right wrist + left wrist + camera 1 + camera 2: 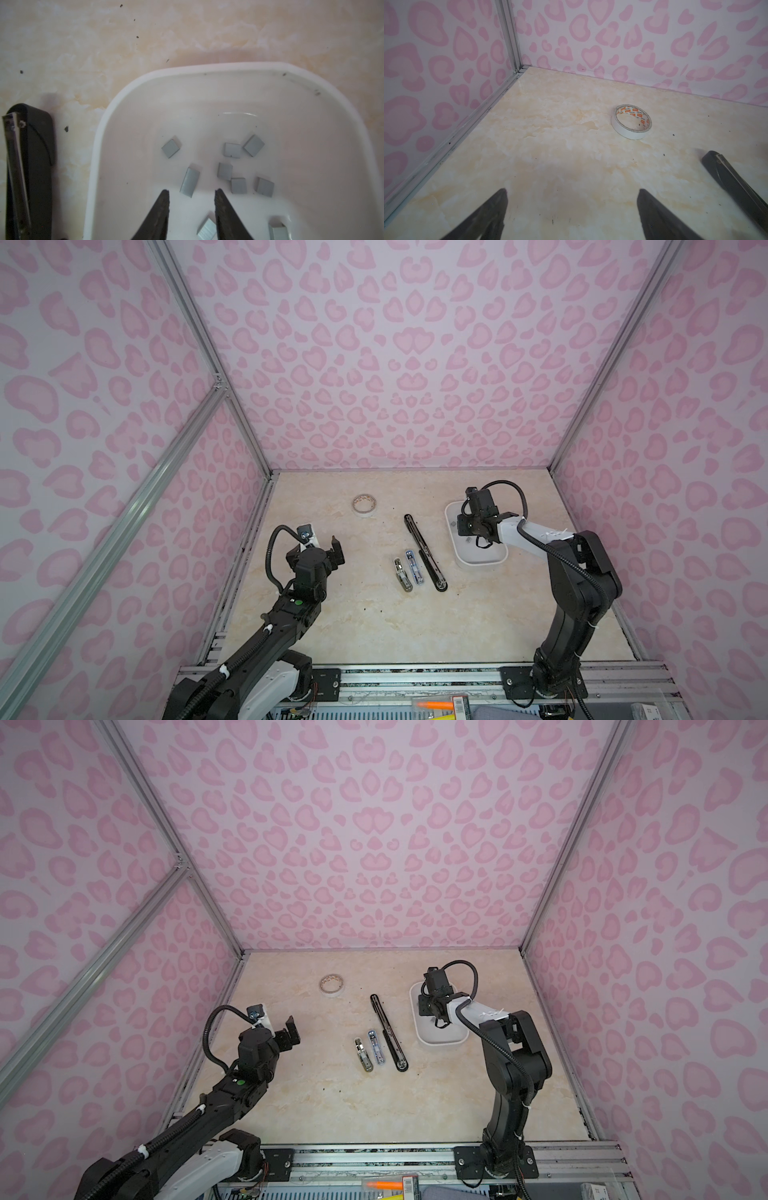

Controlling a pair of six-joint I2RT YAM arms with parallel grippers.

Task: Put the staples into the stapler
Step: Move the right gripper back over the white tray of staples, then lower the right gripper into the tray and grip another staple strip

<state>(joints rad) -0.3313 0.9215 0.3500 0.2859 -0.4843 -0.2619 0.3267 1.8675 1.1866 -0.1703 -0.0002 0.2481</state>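
Staples flat; long axes mixed

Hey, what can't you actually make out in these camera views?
- The staples: in both top views the right arm covers much of the white tray; visible ones are mere specks.
- Two of them, right wrist view: cut by the picture edge, one partly behind the right claw.
- The black stapler: its channel is too small in top views, cut off in both wrist views.
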